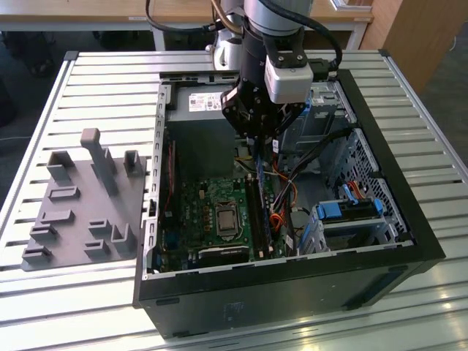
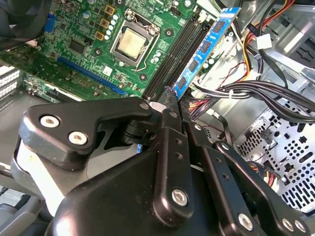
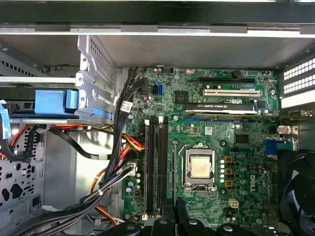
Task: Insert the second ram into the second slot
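The claw is closed tight on the middle of the blue memory stick. The stick lies crosswise in the claw's tip, inside the open computer case, above the long black slots on the green board below the claw. Whether it touches them I cannot tell.
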You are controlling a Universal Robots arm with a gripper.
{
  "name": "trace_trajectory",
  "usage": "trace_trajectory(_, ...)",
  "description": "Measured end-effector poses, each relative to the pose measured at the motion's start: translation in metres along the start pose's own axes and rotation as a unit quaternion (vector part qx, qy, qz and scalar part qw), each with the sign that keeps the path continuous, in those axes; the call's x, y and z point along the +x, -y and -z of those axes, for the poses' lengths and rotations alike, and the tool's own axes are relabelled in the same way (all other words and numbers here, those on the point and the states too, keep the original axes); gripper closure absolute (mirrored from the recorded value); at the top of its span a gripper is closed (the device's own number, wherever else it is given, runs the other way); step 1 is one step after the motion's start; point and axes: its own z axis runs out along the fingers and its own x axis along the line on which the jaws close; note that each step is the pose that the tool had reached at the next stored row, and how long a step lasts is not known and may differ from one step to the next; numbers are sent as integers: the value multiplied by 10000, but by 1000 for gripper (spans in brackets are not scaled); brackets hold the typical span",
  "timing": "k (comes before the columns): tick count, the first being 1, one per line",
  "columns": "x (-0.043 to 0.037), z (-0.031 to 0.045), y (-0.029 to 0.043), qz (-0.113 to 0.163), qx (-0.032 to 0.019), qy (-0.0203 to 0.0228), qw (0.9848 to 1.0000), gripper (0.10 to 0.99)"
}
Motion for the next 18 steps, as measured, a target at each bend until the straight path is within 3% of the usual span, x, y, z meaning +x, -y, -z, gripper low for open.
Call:
trace_trajectory(1, 0, -37, 0, 55, 0, -2, 10000, 949)
trace_trajectory(18, 0, -86, -12, 94, 0, -3, 10000, 949)
